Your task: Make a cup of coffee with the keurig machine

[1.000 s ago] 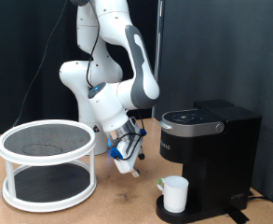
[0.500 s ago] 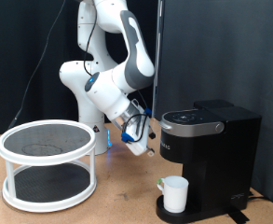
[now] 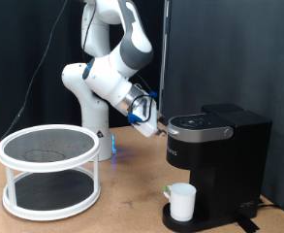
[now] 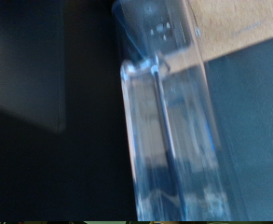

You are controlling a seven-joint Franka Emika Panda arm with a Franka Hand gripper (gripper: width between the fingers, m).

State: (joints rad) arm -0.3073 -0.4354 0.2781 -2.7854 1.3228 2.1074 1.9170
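Note:
The keurig machine [image 3: 217, 155], boxy and black with its lid down, stands at the exterior view's right. The cup [image 3: 183, 201], a small white mug, sits on the machine's round drip base under the spout. My gripper [image 3: 156, 126] hangs in the air just off the machine's upper corner on the exterior view's left, level with the lid and well above the cup. Its translucent bluish fingers [image 4: 164, 140] show blurred and close together in the wrist view, with nothing visible between them. Dark surfaces and a patch of the wooden table fill the rest of that view.
A white two-tier round rack [image 3: 49, 170] with black mesh shelves stands on the wooden table [image 3: 132, 209] at the exterior view's left. The arm's white base [image 3: 88, 92] rises behind it. A black curtain hangs at the back.
The gripper has risen from low near the table beside the rack and swung towards the exterior view's right, up to the machine's top corner. The cup and the machine have not moved.

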